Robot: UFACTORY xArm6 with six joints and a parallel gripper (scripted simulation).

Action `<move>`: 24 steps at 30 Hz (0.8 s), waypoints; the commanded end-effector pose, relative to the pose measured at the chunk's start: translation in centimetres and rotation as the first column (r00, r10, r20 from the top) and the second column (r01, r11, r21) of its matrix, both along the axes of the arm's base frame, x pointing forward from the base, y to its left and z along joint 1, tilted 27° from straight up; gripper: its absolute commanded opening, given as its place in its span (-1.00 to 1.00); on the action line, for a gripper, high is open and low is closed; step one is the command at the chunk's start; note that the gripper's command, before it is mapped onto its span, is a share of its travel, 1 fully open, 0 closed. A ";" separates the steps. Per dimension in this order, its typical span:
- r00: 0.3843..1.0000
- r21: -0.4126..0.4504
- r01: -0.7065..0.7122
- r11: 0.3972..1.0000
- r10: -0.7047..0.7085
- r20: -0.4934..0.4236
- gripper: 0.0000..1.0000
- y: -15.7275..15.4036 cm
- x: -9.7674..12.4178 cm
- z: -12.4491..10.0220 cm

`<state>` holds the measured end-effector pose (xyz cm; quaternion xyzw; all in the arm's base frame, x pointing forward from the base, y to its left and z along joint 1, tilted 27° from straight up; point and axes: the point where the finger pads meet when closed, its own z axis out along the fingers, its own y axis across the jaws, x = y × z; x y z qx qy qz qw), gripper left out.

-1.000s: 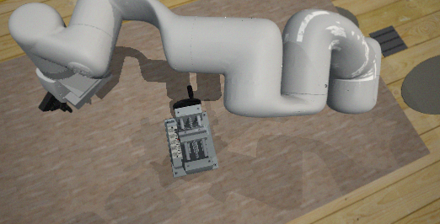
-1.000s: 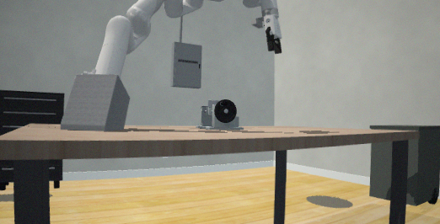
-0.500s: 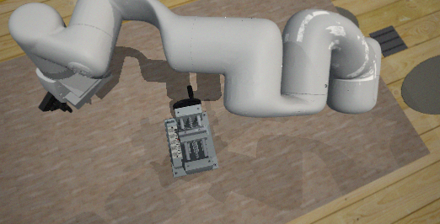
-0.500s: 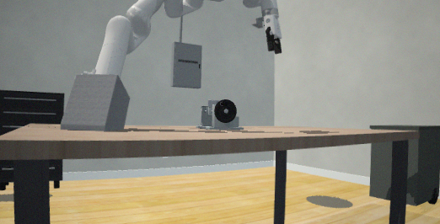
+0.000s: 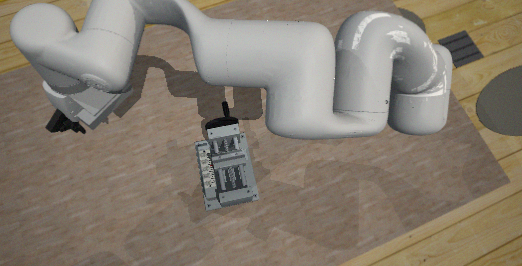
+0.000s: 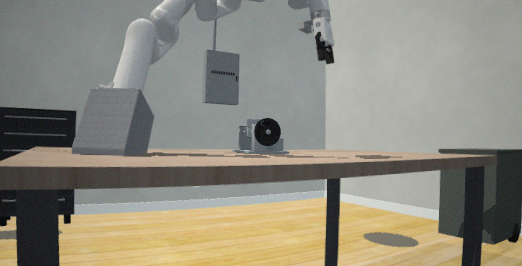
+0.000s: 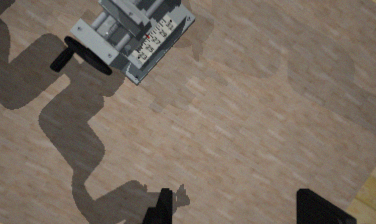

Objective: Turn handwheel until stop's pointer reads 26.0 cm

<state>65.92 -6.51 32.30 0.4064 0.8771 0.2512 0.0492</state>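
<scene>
A small grey screw-driven stop fixture [image 5: 227,167] [image 6: 260,139] [image 7: 134,35] stands on the wooden table. Its black handwheel [image 5: 223,120] [image 6: 267,132] [image 7: 87,56] sits at one end, with a crank knob [image 5: 225,107] [image 7: 61,60] sticking out. A white scale strip [image 5: 204,167] [image 7: 151,42] runs along one side, and a small red pointer [image 7: 148,36] stands beside it. The numbers are too small to read. My gripper [image 5: 65,123] [image 6: 325,53] [image 7: 239,210] is open and empty. It hangs high above the table, well off to the side of the fixture.
The arm's grey base block [image 6: 112,122] stands on the table [image 6: 200,164] at the left. A grey box [image 6: 221,77] hangs on a rod behind the fixture. A dark cabinet [image 6: 35,132] stands at the left and a grey cart [image 6: 492,192] at the right.
</scene>
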 end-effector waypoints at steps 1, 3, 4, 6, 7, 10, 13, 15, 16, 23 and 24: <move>1.000 -0.001 0.001 1.000 -0.001 0.005 1.00 -0.1 0.0 0.3; 1.000 -0.001 0.001 1.000 -0.001 0.005 1.00 -0.1 0.0 0.3; 1.000 -0.001 0.001 1.000 -0.001 0.005 1.00 -0.1 0.0 0.3; 1.000 -0.001 0.001 1.000 -0.001 0.005 1.00 -0.1 0.0 0.3; 1.000 -0.002 -0.001 1.000 0.001 0.006 1.00 -0.1 0.0 0.2; 1.000 -0.006 -0.015 1.000 0.015 0.011 1.00 -0.1 -0.1 0.1; 0.998 -0.017 -0.049 0.999 0.050 0.025 1.00 -0.1 -0.3 -0.1; 0.995 -0.029 -0.086 0.996 0.087 0.039 1.00 -0.1 -0.5 -0.4; 0.993 -0.037 -0.109 0.993 0.110 0.047 1.00 -0.2 -0.6 -0.6; 0.957 -0.095 -0.264 0.960 0.273 0.102 1.00 -0.2 -1.7 -1.8; 0.942 -0.112 -0.302 0.947 0.314 0.115 1.00 -0.3 -2.0 -2.1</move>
